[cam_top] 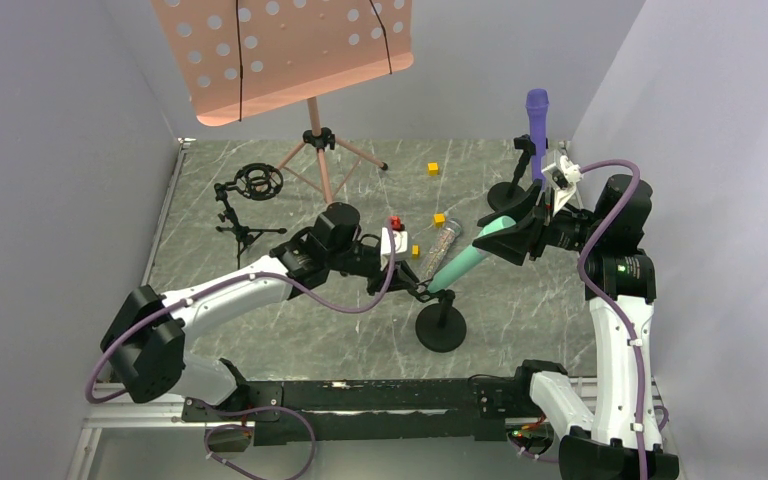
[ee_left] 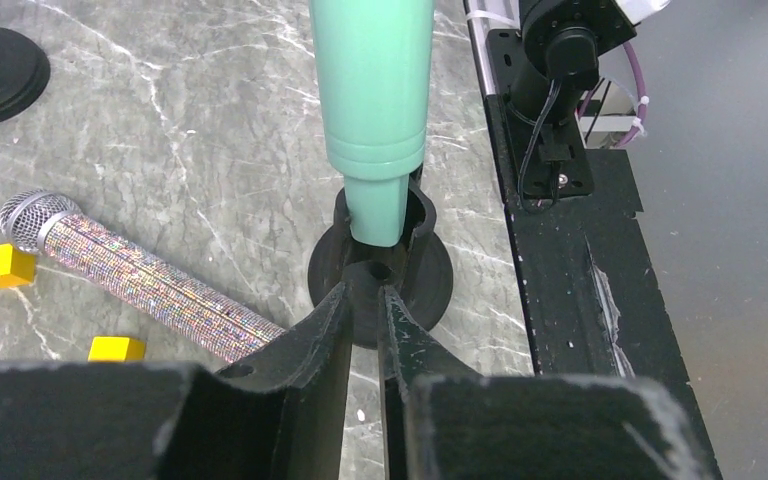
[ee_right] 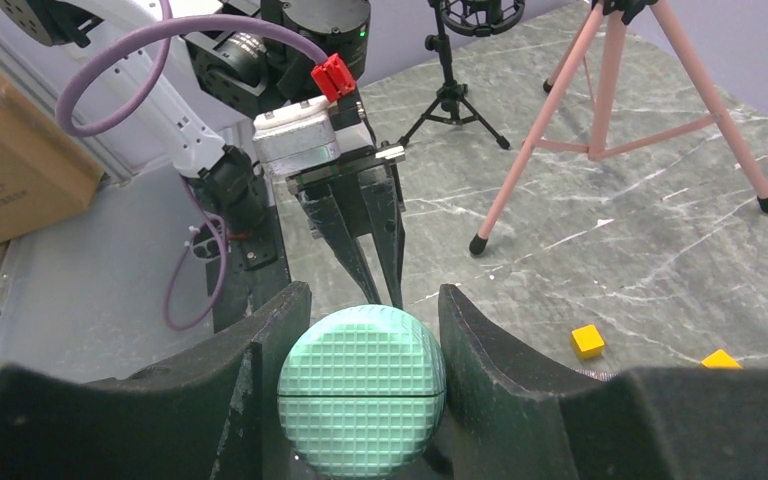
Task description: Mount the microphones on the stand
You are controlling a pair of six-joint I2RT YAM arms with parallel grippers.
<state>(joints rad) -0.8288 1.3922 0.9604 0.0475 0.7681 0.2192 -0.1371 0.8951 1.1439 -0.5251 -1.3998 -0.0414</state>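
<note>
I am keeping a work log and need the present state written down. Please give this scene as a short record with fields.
mint-teal microphone: tilted, held by right gripper, tail end entering the clip of the front stand
left gripper: closed at the clip's neck
purple microphone: upright in the back stand
glittery microphone: lying on the table, not attached
yellow cubes: loose on the table
</note>
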